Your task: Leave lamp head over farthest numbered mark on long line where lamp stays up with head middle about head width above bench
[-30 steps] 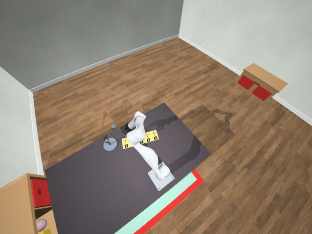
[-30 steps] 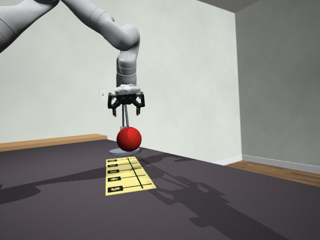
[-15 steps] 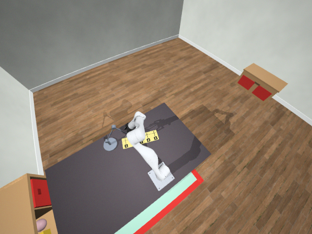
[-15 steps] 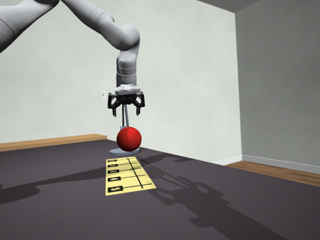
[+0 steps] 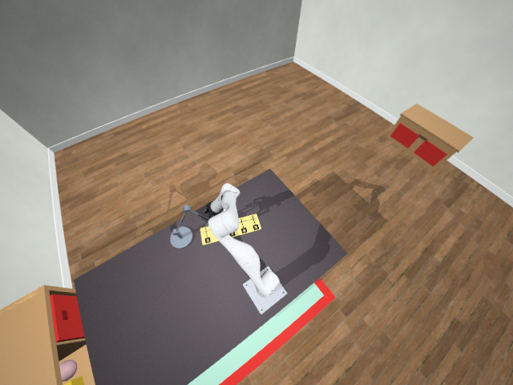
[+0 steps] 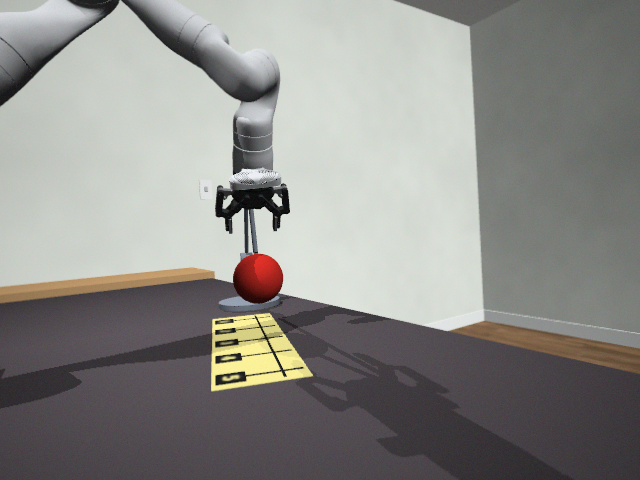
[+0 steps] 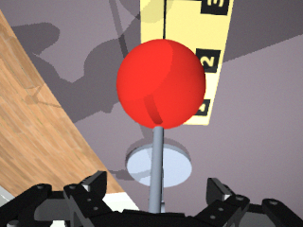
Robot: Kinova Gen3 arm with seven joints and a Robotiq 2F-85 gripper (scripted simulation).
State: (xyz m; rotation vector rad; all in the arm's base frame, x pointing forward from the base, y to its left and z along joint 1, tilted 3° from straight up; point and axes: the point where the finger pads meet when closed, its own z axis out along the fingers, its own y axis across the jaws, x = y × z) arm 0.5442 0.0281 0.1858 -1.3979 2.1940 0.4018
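With my hand (image 6: pixel 252 225) spread wide and holding nothing above the lamp's rod (image 7: pixel 155 170), the red head (image 6: pixel 257 277) sits above the counter (image 6: pixel 465 392) over the yellow strip's (image 6: pixel 248 356) far end, near mark 1.

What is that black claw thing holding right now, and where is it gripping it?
Nothing. The black tool is wide open above the round red lamp head, its fingers standing apart on either side of the thin grey lamp rod without touching it.
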